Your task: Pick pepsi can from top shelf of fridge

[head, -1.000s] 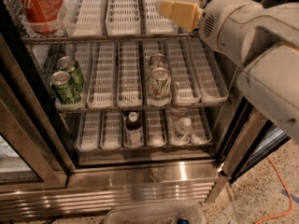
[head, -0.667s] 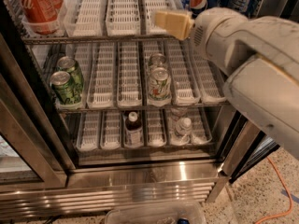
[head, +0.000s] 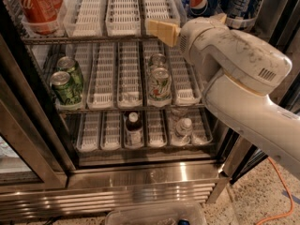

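View into the open fridge, which is showing three wire racks above a ribbed steel base. The white arm is reaching in from the right, and its claw is hanging at the front edge of the top shelf, level with the metal rail and in front of the clear slotted lane trays. Whether the claw is open or closed cannot be told from this angle; nothing is seen to be gripped in it.

The pepsi can is standing upright on the right part of the top shelf, up and to the right of the claw's tan tip and apart from it, with its lower part hidden behind the arm. Its round globe logo is facing the camera. Blue cans with pale lettering are standing just beside it on the right. Red Coca-Cola cans are occupying the far left lane of the same shelf.

On the middle rack, two green cans are sitting at the left and two pale cans in a central lane. On the bottom rack, a dark bottle and a clear bottle are standing. An orange cable is lying on the speckled floor at lower right.
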{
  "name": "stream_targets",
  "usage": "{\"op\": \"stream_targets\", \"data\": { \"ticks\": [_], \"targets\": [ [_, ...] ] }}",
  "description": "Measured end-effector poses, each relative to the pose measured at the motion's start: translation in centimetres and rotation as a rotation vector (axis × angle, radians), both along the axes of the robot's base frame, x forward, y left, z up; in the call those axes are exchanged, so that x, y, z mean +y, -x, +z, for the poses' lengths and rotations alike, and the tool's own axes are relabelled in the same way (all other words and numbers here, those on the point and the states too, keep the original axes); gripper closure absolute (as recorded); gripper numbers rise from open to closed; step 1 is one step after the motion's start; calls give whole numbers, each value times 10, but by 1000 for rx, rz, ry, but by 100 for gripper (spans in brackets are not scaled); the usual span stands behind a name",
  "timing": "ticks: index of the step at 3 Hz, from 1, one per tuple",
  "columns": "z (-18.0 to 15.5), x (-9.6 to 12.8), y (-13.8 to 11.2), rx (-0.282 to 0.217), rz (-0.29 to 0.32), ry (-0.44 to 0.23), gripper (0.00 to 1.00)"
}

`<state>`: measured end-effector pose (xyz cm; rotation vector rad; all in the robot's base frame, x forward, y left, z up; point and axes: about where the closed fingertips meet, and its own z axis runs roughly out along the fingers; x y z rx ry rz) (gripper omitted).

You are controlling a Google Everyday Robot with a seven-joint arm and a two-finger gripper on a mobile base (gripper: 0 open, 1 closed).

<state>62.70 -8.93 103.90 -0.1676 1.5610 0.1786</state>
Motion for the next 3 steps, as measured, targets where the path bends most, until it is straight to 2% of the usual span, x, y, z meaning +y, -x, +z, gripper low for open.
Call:
{"op": "stream_targets", "data": {
  "ticks": [2, 3],
  "targets": [
    [7, 3, -2, -40, -26, 41, 0],
    [7, 2, -2, -39, -26, 41, 0]
  ]
}}
